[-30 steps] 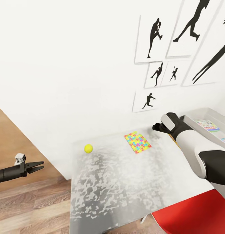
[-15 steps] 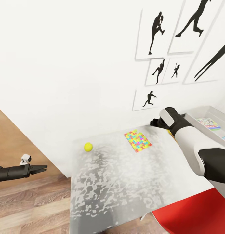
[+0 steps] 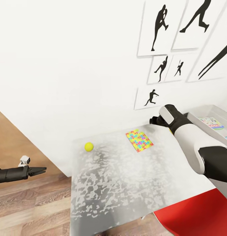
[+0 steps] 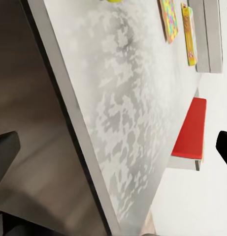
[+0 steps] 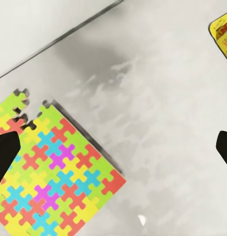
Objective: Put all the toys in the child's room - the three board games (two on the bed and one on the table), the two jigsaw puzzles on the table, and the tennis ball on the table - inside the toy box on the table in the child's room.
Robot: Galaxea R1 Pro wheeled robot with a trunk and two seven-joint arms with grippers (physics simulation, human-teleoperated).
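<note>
Our right gripper [image 5: 113, 147] gapes wide above the table's [image 3: 126, 183] back edge, beside a jigsaw puzzle [image 3: 139, 141]; our left gripper is open too.

The left end effector [image 3: 41, 169] has kept its fingers open and hardly moved.

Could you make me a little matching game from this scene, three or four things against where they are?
Things:
1. tennis ball
2. jigsaw puzzle
3. toy box
4. left gripper

Places:
A. beyond the table's left edge, over the wood floor
B. far right end of the table
C. near the table's back left corner
D. flat on the table, just left of the right gripper

Pairs: 1-C, 2-D, 3-B, 4-A
</note>
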